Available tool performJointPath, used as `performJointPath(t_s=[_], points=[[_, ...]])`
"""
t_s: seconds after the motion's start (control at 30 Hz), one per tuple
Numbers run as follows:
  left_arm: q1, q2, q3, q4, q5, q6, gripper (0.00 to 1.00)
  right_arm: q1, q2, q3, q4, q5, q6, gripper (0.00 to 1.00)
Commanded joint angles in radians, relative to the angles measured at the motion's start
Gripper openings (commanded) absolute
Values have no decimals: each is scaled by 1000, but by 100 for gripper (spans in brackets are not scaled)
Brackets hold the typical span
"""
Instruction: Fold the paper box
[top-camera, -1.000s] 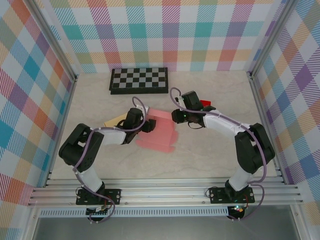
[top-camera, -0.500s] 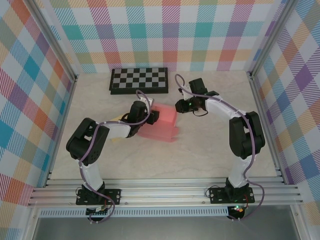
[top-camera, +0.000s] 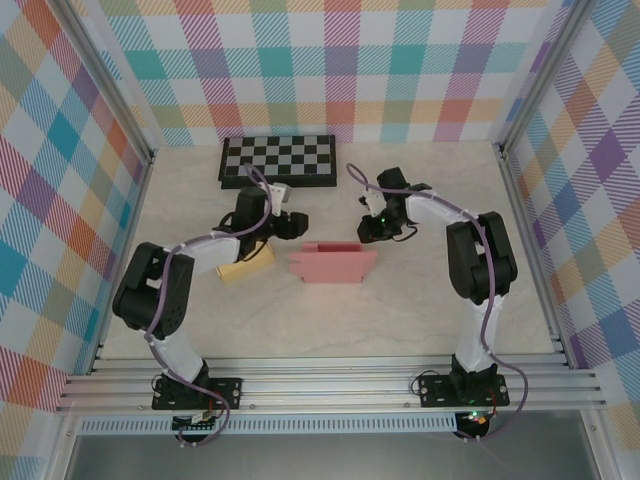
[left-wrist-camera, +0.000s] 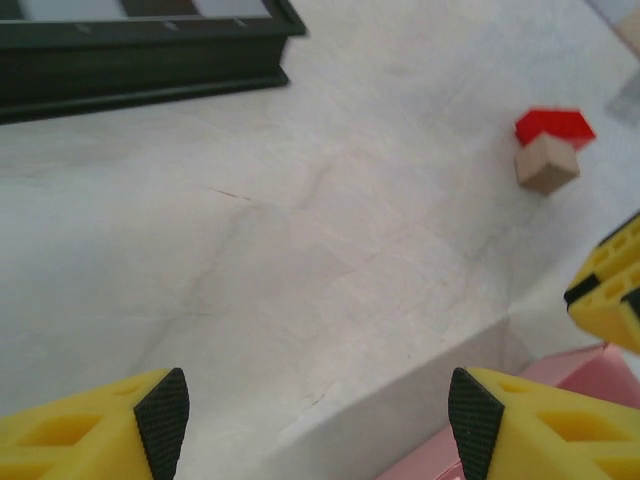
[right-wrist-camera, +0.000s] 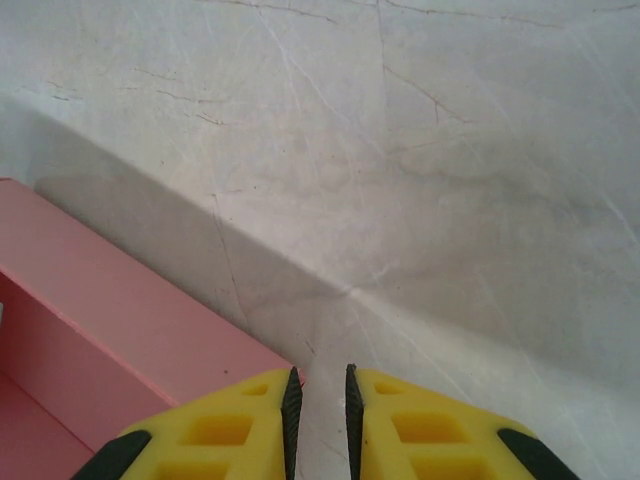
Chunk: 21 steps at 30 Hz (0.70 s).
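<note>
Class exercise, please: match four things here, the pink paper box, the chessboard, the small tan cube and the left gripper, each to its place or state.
Things
1. pink paper box
2. black-and-white chessboard
3. small tan cube
4. left gripper

Places or states
A. jaws wide apart
B. at the far edge of the table
C. in the middle of the table
D. right beside a red piece

Pairs: 1-C, 2-B, 3-D, 4-A.
</note>
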Motion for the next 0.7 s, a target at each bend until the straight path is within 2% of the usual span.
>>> performJointPath(t_s=[0.0,0.13,0.2,0.3,0.4,0.5,0.67], points=[[16,-71,2,-101,30,-128,71,-3,-21,12,-28,-5,-25,21],[-6,-102,48,-310,-15,-265,70,-2,-93,-74,71,-9,0,21],[-32,-137,67,-457,-113,-294,70,-1,-141,-127,142,-14,7,23],[-57,-177,82,-606,-152,-314,70,-2,-194,-167,200,-47,7,27],[-77,-200,63,-630,-116,-346,70,-3,-222,-169,210,-72,7,29],[-108,-199,31,-555,-59,-397,70,-1,-228,-151,188,-84,16,31],[-139,-180,49,-569,-105,-416,69,-1,-277,-161,158,-50,9,33]])
